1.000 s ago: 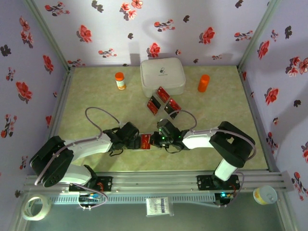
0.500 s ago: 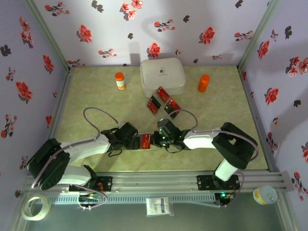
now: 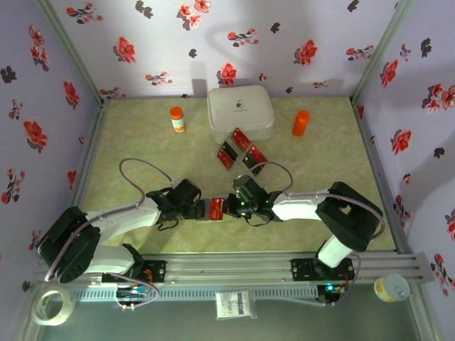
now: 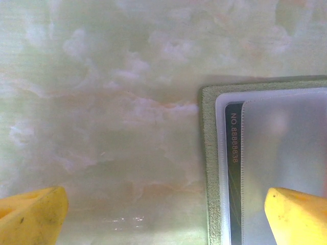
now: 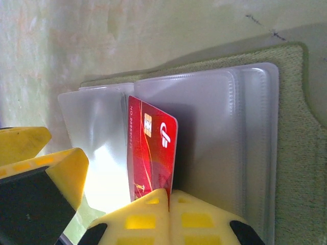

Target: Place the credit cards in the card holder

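The card holder (image 5: 299,153) lay open on the counter (image 3: 142,142) between the two arms, clear sleeves facing up. The right fingers (image 5: 196,217) were clenched on a red credit card (image 5: 153,148), which stood on edge just ahead of their tips, against the sleeves. The left fingers (image 4: 36,212) were released and spread wide, one tip over bare counter, the other over a sleeve holding a dark card (image 4: 232,178). Three more cards (image 3: 227,154) lay beside the white case (image 3: 240,110).

Red card (image 5: 153,148), olive-green card holder (image 5: 299,168), marbled pale-green table (image 4: 102,102).
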